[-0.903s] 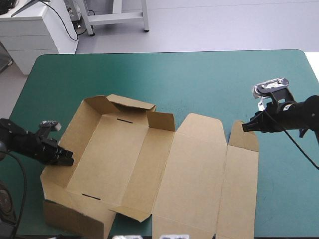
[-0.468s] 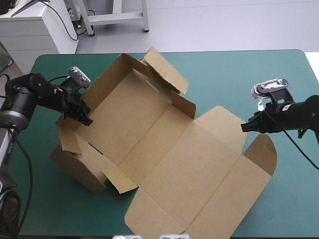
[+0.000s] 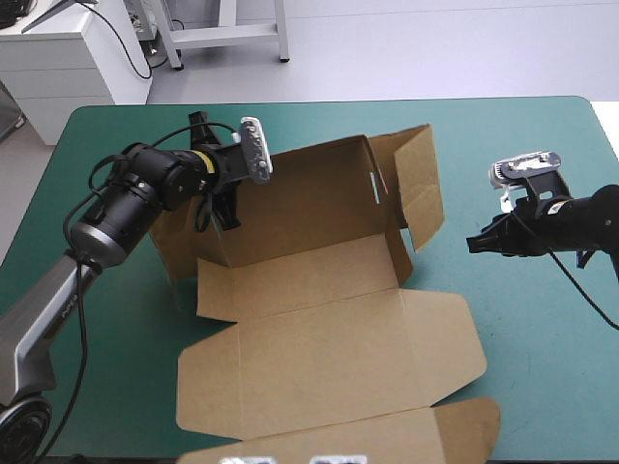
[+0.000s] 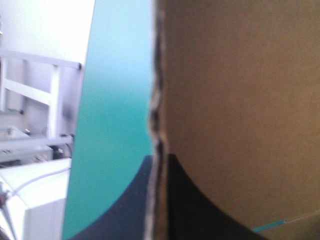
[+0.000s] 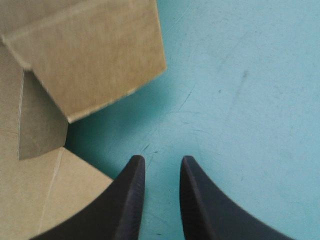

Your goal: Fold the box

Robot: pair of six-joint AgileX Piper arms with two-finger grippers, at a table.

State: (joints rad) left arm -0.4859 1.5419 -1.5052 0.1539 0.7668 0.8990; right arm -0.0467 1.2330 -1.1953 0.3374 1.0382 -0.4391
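Note:
The brown box (image 3: 319,338) lies open at mid-table. Its tray walls are raised on the far side and its lid panels are spread flat toward the near edge. My left gripper (image 3: 225,207) is shut on the tray's far wall. In the left wrist view the board's edge (image 4: 156,100) runs between the two black fingers (image 4: 190,200). My right gripper (image 3: 473,244) hovers over bare cover just right of the box, apart from the raised right flap (image 3: 418,179). Its fingers (image 5: 132,200) stand slightly apart with nothing between them, and the box corner (image 5: 85,55) lies ahead of them to one side.
The teal-green cover (image 3: 542,367) shows bare to the right of the box and along the far edge (image 3: 319,121). The outermost lid flap (image 3: 387,440) reaches the table's near edge.
My left gripper has swung from the table's left side toward the far middle. It dragged the box with it and turned it, so the lid now points to the near edge. The right arm stayed put.

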